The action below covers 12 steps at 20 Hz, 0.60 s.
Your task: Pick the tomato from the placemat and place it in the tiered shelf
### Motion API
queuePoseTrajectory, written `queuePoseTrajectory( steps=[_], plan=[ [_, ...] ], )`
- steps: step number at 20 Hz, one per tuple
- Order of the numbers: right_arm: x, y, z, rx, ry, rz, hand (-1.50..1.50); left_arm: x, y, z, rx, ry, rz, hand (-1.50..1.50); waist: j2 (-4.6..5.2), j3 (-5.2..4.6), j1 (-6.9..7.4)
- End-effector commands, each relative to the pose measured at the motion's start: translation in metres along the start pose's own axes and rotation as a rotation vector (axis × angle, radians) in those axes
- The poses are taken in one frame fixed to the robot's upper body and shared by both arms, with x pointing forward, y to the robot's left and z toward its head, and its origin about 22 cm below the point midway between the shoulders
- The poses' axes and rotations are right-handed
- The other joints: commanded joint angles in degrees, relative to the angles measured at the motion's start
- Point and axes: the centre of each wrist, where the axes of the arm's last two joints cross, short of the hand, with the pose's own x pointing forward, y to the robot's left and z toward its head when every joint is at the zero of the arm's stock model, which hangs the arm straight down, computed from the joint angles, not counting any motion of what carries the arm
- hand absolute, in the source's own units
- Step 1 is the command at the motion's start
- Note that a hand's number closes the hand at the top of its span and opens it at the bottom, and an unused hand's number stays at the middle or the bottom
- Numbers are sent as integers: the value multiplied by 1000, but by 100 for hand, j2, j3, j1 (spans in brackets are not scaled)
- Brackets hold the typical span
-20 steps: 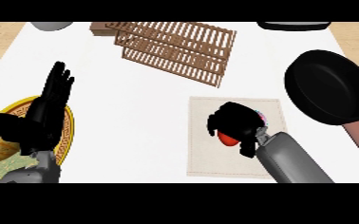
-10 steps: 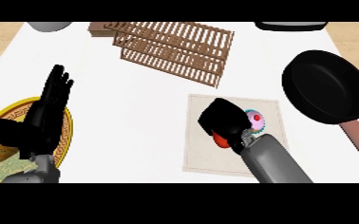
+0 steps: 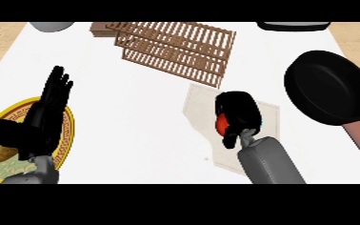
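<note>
In the head view my right hand (image 3: 239,112) is curled round the red tomato (image 3: 221,123), of which only a sliver shows at the hand's left side. The hand hangs over the pale placemat (image 3: 200,105) at centre right. The wooden tiered shelf (image 3: 175,47) lies further back, up and left of the hand, with a gap of bare counter between. My left hand (image 3: 48,106) rests open at the left edge, fingers pointing up, over a yellow plate.
A black frying pan (image 3: 327,88) with a reddish handle sits at the right edge, close to the placemat. A yellow patterned plate (image 3: 63,128) lies at the lower left under my left arm. A grey bowl (image 3: 53,26) and a dark object (image 3: 295,26) stand along the back edge.
My right hand has closed round the tomato and shifted slightly back over the placemat, toward the shelf. The view itself has barely shifted. My left hand stays put.
</note>
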Motion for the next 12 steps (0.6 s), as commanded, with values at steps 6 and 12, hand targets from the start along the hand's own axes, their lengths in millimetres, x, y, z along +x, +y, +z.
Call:
queuePoseTrajectory(
  steps=[6, 12],
  plan=[
    [57, -73, 21, -381, 206, -404, 150, 3, -15, -7, -79, -10, -4, 0, 14, 19, 454],
    [106, -123, 39, -613, 359, -516, 150, 4, -23, -12, -90, -10, -9, 0, -19, -29, 508]
  ],
)
